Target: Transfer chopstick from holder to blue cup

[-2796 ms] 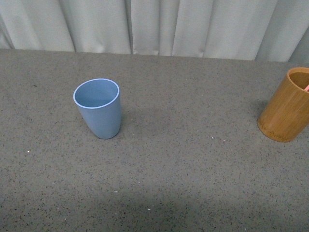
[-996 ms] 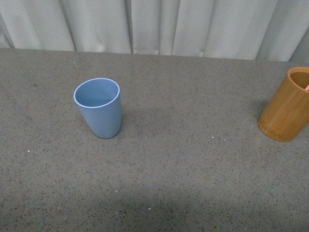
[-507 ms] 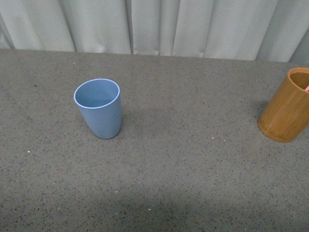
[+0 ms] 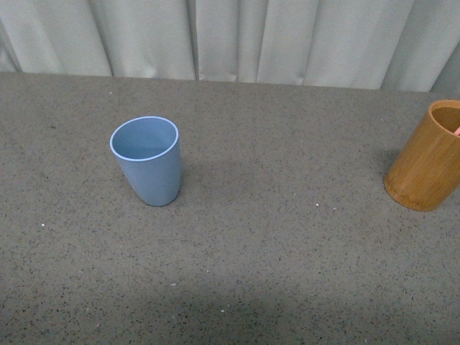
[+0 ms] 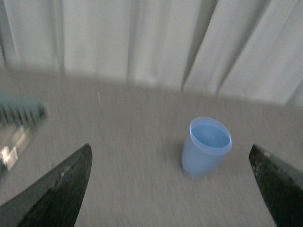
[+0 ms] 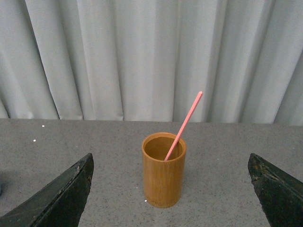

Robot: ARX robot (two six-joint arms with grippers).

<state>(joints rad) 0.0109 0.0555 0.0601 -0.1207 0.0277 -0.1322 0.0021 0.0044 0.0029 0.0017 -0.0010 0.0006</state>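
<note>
I see grey speckled table [image 4: 287, 251], pale curtain [image 4: 230, 36] far; L gripper [image 5: 169, 156], R gripper [image 6: 170, 161] both spread wide, holding 0.

Grey speckled worktop [image 4: 287, 244]. Blue cup [image 4: 147, 171], upright, left of centre. Holder [image 4: 424, 169], upright, far right, well apart from cup; pink chopstick [image 4: 457, 131] sliver at its rim. Pale curtain [image 4: 237, 39] behind.

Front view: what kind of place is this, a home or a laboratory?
Probably a staged test setup, not a home: a grey speckled table, a plain white curtain behind it, and a few props, a blue cup and a holder with one chopstick.
</note>
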